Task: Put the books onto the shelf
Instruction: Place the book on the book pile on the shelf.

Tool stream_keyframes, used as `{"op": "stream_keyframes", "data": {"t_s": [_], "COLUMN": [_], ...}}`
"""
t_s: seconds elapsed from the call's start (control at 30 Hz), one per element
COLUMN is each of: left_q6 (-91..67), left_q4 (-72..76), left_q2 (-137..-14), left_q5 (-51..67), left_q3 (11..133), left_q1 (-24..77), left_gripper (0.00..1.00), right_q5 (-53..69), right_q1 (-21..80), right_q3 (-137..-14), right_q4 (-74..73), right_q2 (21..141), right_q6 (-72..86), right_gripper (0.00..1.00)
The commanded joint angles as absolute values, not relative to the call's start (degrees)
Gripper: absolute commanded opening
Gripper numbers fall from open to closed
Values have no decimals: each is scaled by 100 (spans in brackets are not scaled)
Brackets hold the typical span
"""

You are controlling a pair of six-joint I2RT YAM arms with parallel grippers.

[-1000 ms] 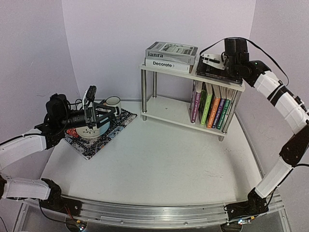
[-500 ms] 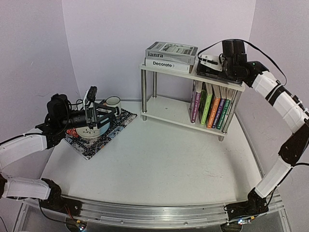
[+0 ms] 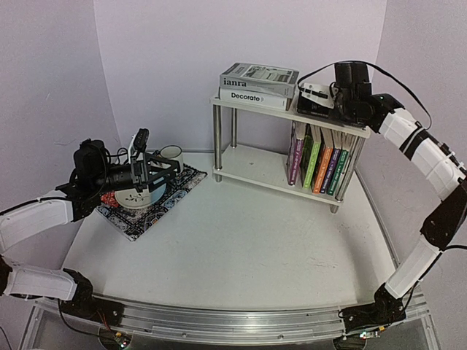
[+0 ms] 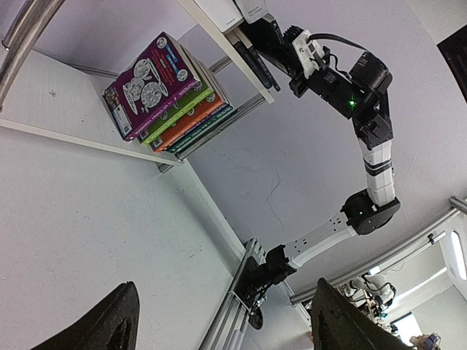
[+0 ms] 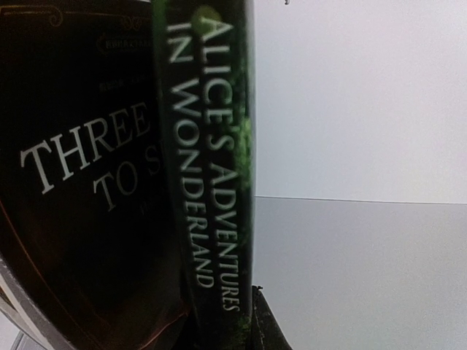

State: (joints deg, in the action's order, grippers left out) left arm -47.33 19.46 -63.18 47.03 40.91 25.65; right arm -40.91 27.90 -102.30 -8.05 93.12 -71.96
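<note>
Right gripper is clamping the two dark books at the right end of the top board; left gripper is hovering unclenched.

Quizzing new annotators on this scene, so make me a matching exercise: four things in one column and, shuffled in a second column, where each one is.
Things:
1. mug
2. two big books
3. colourful books
4. dark books

Places:
A. upright on the lower board of the shelf
B. at the far edge of the patterned mat
C. stacked flat at the left end of the top board
D. gripped by the right gripper at the right end of the top board

Pairs: 1-B, 2-C, 3-A, 4-D
</note>
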Motion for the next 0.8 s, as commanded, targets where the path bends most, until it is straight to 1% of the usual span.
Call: {"op": "stream_keyframes", "data": {"t_s": [0.0,0.1,0.3,0.53,0.77], "left_q6": [-4616,-4618,-4645,-4661,-4680], "left_q4": [2065,2066,2065,2066,2066], "left_q2": [-6317,-6297,-6290,-6318,-6336], "left_q5": [4817,4820,4817,4833,4838], "left_q3": [4340,4320,4315,4345,4365], "left_q1": [2539,2537,2535,2538,2539], "left_gripper": [82,82,82,82,82], "right_q5": [-4097,-4160,-4043,-3974,-3855], "right_q1": [2786,2786,2786,2787,2790], "right_q3": [-10188,-10147,-10053,-10030,-10229], "right_q4": [-606,-607,-627,-744,-953], "right_q2": [9263,9298,9227,9150,9136], "right_q6": [-7059,-7080,-7008,-6876,-6507], "right_gripper": [0,14,34,52,75]}}
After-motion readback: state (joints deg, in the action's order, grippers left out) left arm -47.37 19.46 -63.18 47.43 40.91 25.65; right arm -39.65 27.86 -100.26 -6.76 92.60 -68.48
